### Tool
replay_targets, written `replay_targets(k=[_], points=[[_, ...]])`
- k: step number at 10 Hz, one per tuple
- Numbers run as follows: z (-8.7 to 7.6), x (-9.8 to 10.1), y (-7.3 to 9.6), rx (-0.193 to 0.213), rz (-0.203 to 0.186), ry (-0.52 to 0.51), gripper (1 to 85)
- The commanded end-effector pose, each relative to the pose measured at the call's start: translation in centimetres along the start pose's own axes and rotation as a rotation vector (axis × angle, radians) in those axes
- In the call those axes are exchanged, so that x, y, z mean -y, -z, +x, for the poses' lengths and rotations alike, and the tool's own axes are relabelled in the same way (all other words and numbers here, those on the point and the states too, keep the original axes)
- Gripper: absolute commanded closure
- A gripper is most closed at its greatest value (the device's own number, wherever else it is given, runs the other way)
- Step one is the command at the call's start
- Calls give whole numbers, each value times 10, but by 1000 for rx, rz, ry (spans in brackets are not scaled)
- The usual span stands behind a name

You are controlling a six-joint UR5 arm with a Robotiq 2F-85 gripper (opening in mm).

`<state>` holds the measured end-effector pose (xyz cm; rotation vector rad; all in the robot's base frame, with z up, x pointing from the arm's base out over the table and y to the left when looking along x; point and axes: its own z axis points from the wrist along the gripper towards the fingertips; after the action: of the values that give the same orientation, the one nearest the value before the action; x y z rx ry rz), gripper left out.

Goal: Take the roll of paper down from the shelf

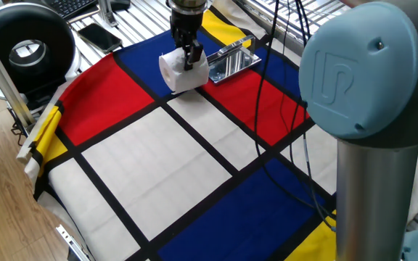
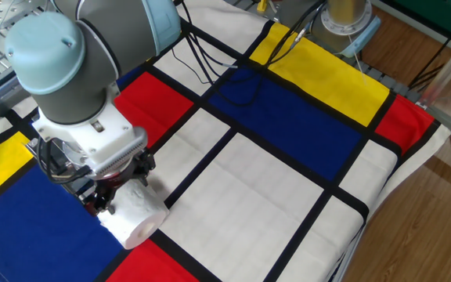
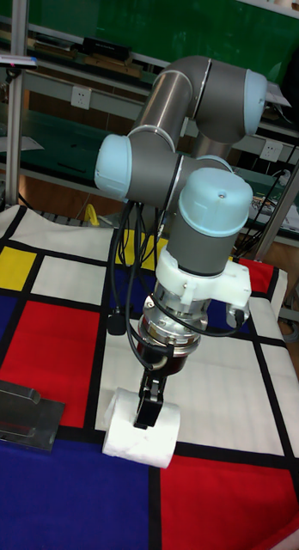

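Note:
The white roll of paper [image 1: 175, 73] lies on its side at the cloth, on the black line between the red and blue fields, just left of the silver shelf [image 1: 231, 59]. My gripper [image 1: 192, 56] comes straight down onto the roll and is shut on it, its dark fingers pressed into the top. In the other fixed view the roll [image 2: 140, 221] pokes out under the gripper [image 2: 108, 200], and the arm hides the shelf. The tall fixed view shows a finger [image 3: 149, 402] sunk into the roll [image 3: 131, 440], with the shelf [image 3: 24, 414] apart at the left.
A checkered cloth [image 1: 158, 167] covers the table. Black cables [image 1: 278, 94] trail across its right side. A round black device [image 1: 26, 48] and a phone [image 1: 100, 35] lie beyond the cloth's left edge. The arm's large joint [image 1: 361, 69] fills the right foreground.

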<state>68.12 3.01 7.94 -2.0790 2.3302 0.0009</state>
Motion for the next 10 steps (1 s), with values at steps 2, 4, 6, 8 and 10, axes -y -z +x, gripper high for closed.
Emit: replay_targets(k=[2, 4, 6, 8, 10], points=[[-2, -1, 4, 3, -4, -7, 47], [-6, -6, 9, 9, -14, -17, 7], [-6, -7, 15, -3, -10, -22, 10], [-9, -9, 18, -3, -13, -42, 13], [-15, -2, 18, 21, 13, -84, 227]])
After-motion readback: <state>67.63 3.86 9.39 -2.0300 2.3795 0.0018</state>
